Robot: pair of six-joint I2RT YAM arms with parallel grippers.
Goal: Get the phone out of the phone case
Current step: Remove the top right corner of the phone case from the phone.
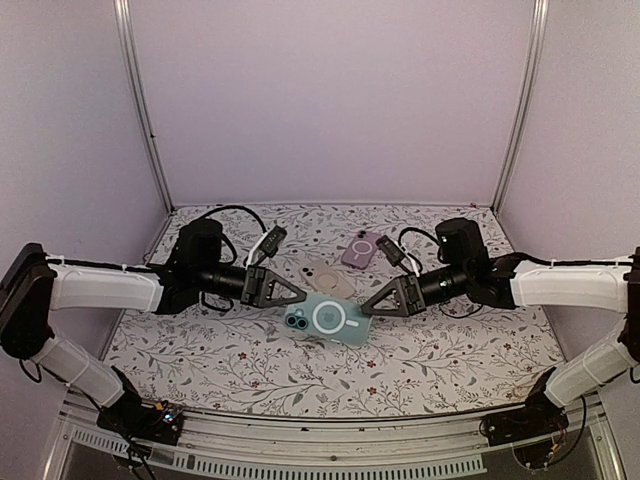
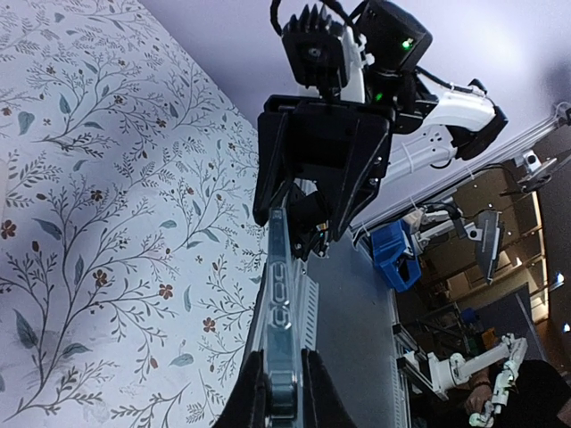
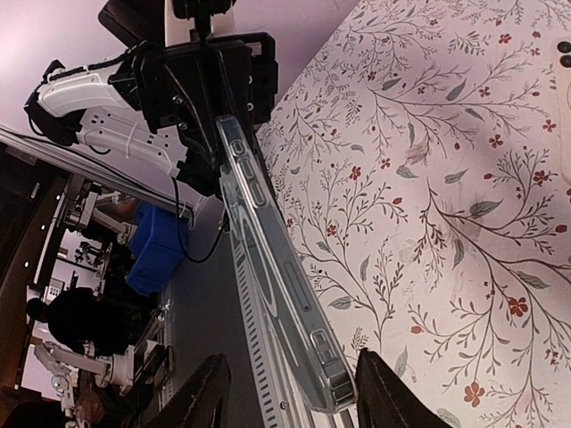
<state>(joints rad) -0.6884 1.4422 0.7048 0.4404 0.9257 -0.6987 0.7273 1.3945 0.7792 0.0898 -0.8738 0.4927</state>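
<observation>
A teal phone (image 1: 328, 318) in a clear phone case with a white ring on its back hangs tilted above the table between both arms. My left gripper (image 1: 298, 296) is shut on its left end; in the left wrist view the fingertips (image 2: 252, 392) pinch the case's thin edge (image 2: 280, 294). My right gripper (image 1: 370, 308) is at the phone's right end. In the right wrist view the phone case (image 3: 277, 259) runs edge-on between the jaws of the right gripper (image 3: 293, 366), which stand open, one finger (image 3: 375, 383) close beside the case's corner, the other well apart.
A pink-cased phone (image 1: 360, 249) and a cream phone (image 1: 318, 275) lie on the floral tablecloth (image 1: 230, 355) behind the held phone. White walls close in the back and both sides. The table's metal front rail (image 1: 330, 432) runs below the arms.
</observation>
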